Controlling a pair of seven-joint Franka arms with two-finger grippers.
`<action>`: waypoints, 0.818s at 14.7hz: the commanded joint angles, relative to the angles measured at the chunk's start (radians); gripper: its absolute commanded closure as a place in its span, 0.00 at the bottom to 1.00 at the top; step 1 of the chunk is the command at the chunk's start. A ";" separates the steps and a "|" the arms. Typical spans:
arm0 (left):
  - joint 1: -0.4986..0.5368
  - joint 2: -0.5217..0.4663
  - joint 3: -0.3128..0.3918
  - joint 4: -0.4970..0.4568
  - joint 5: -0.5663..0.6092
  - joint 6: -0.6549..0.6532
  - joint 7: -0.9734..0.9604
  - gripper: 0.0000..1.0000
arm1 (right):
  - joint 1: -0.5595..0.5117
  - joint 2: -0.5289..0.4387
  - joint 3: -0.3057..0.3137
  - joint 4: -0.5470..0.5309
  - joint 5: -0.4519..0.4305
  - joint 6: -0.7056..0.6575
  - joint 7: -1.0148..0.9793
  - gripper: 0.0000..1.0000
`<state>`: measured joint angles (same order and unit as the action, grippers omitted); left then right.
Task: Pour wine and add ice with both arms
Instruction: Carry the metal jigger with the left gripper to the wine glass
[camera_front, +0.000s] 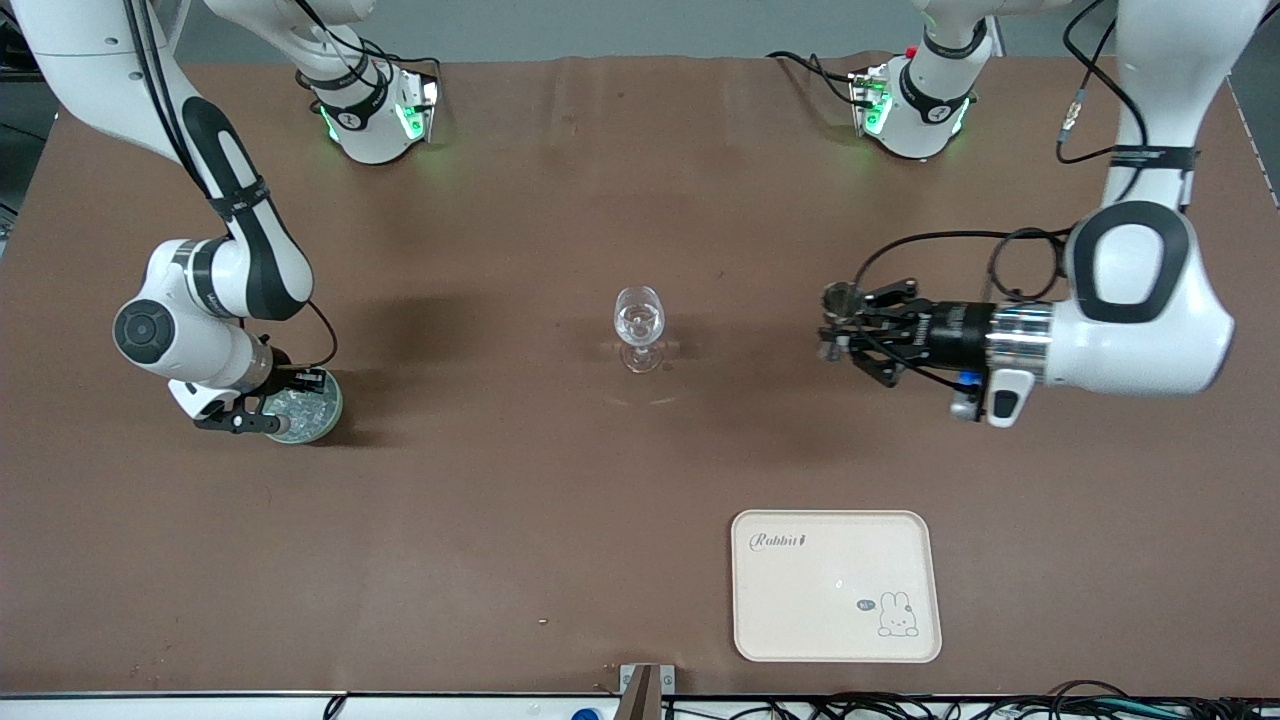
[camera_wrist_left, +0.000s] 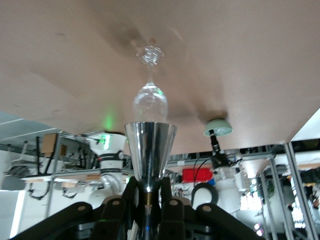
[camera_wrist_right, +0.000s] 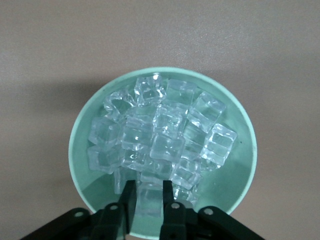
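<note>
Clear stemmed wine glass (camera_front: 639, 327) upright mid-table, landmark.

Left gripper (camera_front: 838, 322) in air toward left arm's end from glass, fingers closed narrow on stem of shiny steel cone-shaped cup (camera_wrist_left: 149, 152), held roughly upright. Risk: thin stem twists in grip, or pour misses glass mouth and wets table.

Right gripper (camera_front: 262, 412) toward right arm's end from glass, fingers closing on ice cube in mint-green round bowl (camera_wrist_right: 235, 185) heaped with clear ice cubes (camera_wrist_right: 160, 137). Risk: cube pinch slips or bowl tips; cubes tumble together and knock glass.

Cream rabbit-print tray (camera_front: 760, 620) nearer camera than glass.

I see a cream tray (camera_front: 836, 585) with a rabbit drawing and the word "Rabbit" lying flat on the brown table (camera_front: 480, 520), close to the edge nearest the front camera.
</note>
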<state>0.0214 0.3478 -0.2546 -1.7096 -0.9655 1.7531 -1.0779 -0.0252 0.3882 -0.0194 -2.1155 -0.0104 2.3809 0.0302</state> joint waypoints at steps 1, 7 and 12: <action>0.005 -0.007 -0.116 -0.039 0.043 0.164 -0.097 0.99 | -0.001 0.003 0.001 0.009 0.000 -0.002 0.013 0.82; -0.052 0.071 -0.253 -0.041 0.178 0.458 -0.267 0.99 | -0.002 -0.006 0.001 0.159 0.003 -0.193 0.013 0.92; -0.084 0.131 -0.333 -0.041 0.434 0.595 -0.440 0.99 | -0.007 -0.124 -0.005 0.292 0.003 -0.376 0.005 0.96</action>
<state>-0.0656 0.4669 -0.5558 -1.7595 -0.6233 2.3181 -1.4496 -0.0268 0.3419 -0.0243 -1.8343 -0.0100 2.0464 0.0311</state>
